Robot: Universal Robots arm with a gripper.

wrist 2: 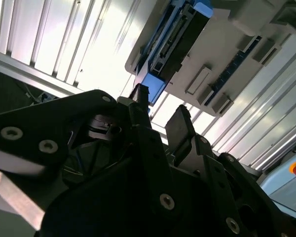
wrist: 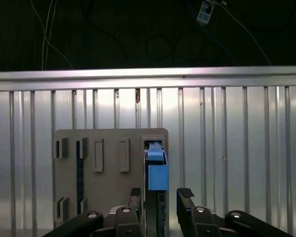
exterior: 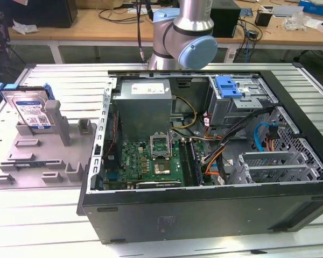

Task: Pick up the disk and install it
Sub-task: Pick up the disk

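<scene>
Disk (exterior: 31, 109): flat silver-grey hard drive with a blue-and-white label on the visible face and a blue plastic carrier bracket round its edges. It stands on edge, leaning back, seated in a slot of the grey holder (exterior: 37, 161) on the slatted table (exterior: 59, 80), at the exterior view's left and well apart from the open computer case (exterior: 204, 209); not installed. In the first wrist view the disk (wrist: 157, 173) shows edge-on with its blue bracket end in front; in the second wrist view the disk (wrist 2: 180, 34) shows its dark side edge with a blue tab
</scene>
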